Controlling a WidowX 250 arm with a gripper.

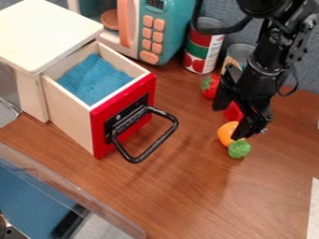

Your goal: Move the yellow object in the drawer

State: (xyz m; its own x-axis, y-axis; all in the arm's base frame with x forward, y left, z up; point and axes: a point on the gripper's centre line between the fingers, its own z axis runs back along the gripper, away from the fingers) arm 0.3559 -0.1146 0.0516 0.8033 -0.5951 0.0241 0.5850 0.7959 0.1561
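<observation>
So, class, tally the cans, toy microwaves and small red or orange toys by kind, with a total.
Cans: 2 (red-and-green metal can, partly hidden metal can)
Toy microwaves: 1 (teal toy microwave)
Small toys: 3 (orange toy with green top, red toy with green leaves, partly hidden red toy)
Total: 6

A pale wooden box (46, 30) stands left on the brown wooden desk (187, 196); blue cloth (96, 80) lies in its red-fronted wooden drawer (101, 135). Behind is a teal toy microwave (169, 32), right of that a red-and-green metal can (200, 52). Before the can lies a red toy strawberry (210, 87); nearer, an orange-and-green rounded toy (227, 133).
</observation>
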